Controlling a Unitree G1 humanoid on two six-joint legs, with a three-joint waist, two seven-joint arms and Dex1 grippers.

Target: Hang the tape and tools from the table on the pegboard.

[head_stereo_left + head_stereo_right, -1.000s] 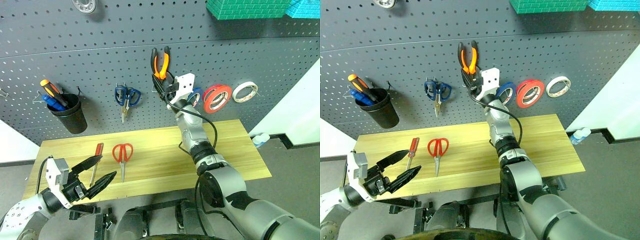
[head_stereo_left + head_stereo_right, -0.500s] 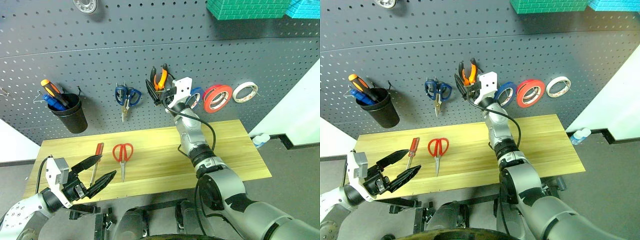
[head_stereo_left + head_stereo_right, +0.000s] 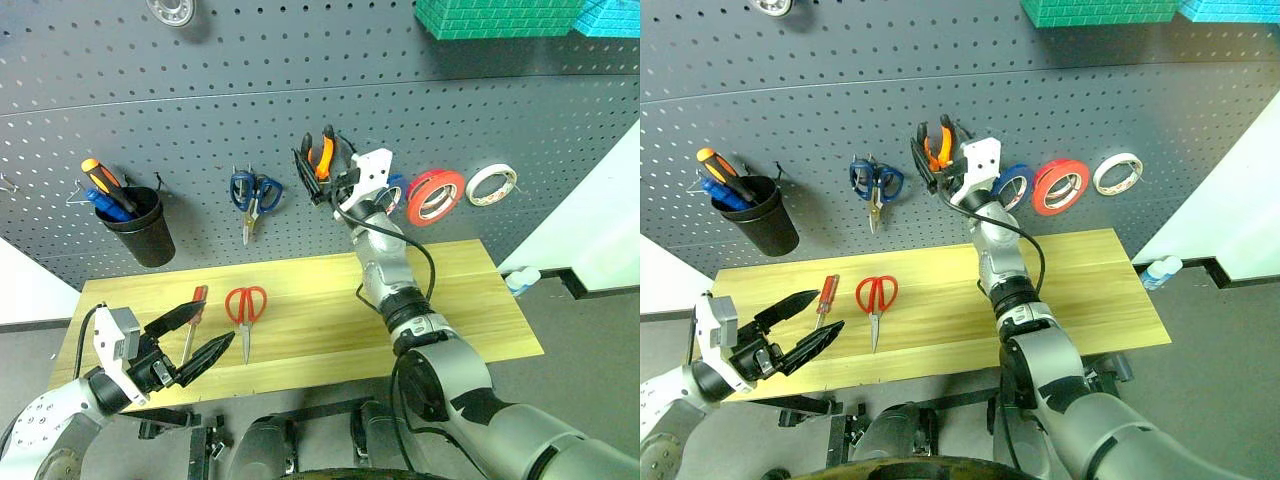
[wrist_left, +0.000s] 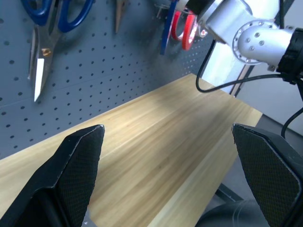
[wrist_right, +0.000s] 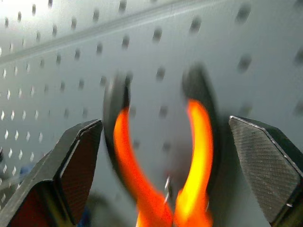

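- Grey pegboard (image 3: 200, 100) backed the table (image 3: 470, 300); pliers (image 3: 318, 160) hung there.
- Right gripper (image 3: 325, 180) stood spread around them; left gripper (image 3: 190, 340) gaped empty.

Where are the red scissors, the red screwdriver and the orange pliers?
red scissors (image 3: 245, 305), left eye view, on the red handle loops.
red screwdriver (image 3: 197, 297), left eye view, on its red handle.
orange pliers (image 3: 935, 147), right eye view, on the orange handles against the pegboard.

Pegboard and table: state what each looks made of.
Pegboard: probably painted sheet metal, matte dark grey, with an even grid of punched holes. Table: light yellowish wood or wood laminate, smooth, with long grain lines; which one cannot be told.
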